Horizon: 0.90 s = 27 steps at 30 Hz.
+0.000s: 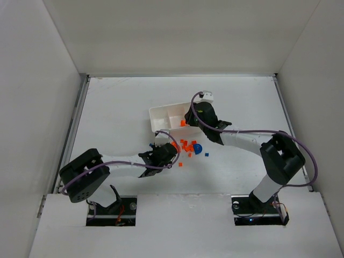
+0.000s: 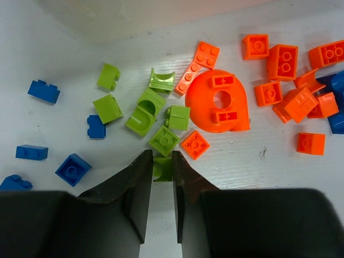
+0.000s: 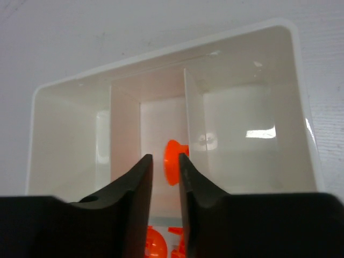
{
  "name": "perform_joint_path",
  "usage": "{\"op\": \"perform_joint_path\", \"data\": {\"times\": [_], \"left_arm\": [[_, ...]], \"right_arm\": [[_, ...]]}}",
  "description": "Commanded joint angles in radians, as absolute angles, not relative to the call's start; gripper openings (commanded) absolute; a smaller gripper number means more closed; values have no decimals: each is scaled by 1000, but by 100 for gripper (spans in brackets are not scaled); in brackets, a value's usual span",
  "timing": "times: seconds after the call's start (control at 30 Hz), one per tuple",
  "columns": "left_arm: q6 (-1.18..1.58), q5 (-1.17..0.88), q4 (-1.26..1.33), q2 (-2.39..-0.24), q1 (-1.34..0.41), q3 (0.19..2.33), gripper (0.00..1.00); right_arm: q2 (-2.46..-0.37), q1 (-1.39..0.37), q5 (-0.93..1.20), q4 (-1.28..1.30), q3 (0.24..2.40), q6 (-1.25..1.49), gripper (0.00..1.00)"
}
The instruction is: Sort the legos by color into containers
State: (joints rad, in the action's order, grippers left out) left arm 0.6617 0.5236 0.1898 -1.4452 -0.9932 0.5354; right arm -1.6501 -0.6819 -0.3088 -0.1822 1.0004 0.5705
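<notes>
The legos lie loose on the table in front of the white tray (image 1: 159, 114) of containers. Under the left wrist there are lime green ones (image 2: 145, 110) in the middle, blue ones (image 2: 44, 90) to the left and orange ones (image 2: 282, 59) to the right. My left gripper (image 2: 161, 156) is down on the table, shut on a lime green lego (image 2: 162, 169). My right gripper (image 3: 165, 157) hangs over the tray's middle container (image 3: 161, 115), open. A round orange lego (image 3: 172, 161) lies on the floor of that container, free of both fingers.
A large rounded orange piece (image 2: 217, 102) lies among the bricks, right of the green cluster. A blue round piece (image 1: 198, 148) rests at the pile's right edge. The tray's outer containers (image 3: 252, 134) look bare. White walls enclose the table on three sides.
</notes>
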Motion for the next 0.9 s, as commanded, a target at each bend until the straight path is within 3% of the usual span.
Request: {"op": "perform_joint_path", "data": {"times": [0.0,0.13,0.4,0.57,0.73,0.87], "left_arm": [[649,549,156,-1460,-1002,554,16],[649,557,156,-1444,-1004,548,7],[655,523,101,-1146,-960,535,4],[634,473,95,-1040,-877,606,4],[586,436,153,-1119,-754,701,6],[563,388,181,-1280,-664,791,7]], "right_arm": [[-1625,-688,-301,-216,1048,574,38],[-1559,-691,-308,-215,1005,565,48],[-1329,-792,-322,-206,720,560,41],[-1255,-910,-348,-157,588,589,43],[-1273,-1039,-394,-123,561,597,56],[-1311,-1114,-426,-121,577,603,59]]}}
